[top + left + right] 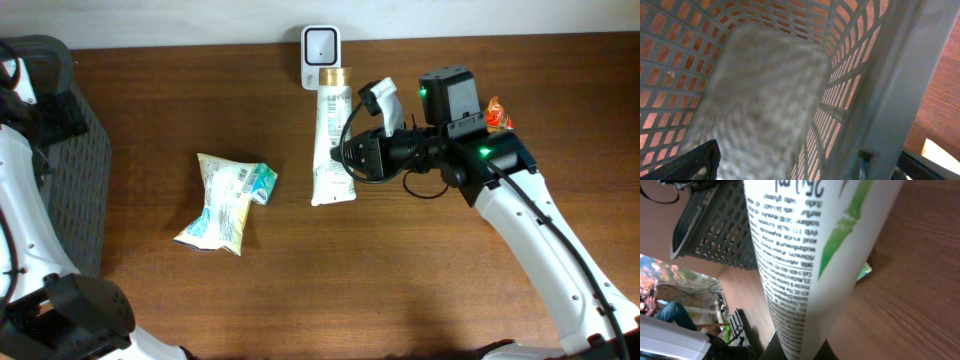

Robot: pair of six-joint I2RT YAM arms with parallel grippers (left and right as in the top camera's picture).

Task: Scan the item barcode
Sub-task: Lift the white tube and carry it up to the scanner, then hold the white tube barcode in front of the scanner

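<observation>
A white plastic tube with a gold cap (328, 125) is held in the air above the brown wooden surface (400, 280). Its cap end points at a white box-shaped barcode scanner (321, 52) that stands at the rear edge. In the overhead view the cap shows just beside the scanner, and the tube's flat crimped end points toward the front.

The right tool (348, 158) comes in from the tube's right side and is clamped on its lower half. In the right wrist view the tube fills the frame, with small black print and a green leaf stripe on it, and it runs down into the dark fingers at the bottom edge. The tube is raised well off the surface.

A crumpled pale yellow and teal snack packet (222, 205) lies to the left of the tube, well apart from it. A small orange packet (498, 113) shows behind the right arm, near the back of the surface.

A dark grey plastic lattice basket (70, 170) stands at the far left edge. The left arm reaches over it. The left wrist view looks down into the basket, showing its grid walls and a blurred grey floor. The left tool (807, 162) has its fingers wide apart, one at each lower corner of that view, with the basket's rim between them.
</observation>
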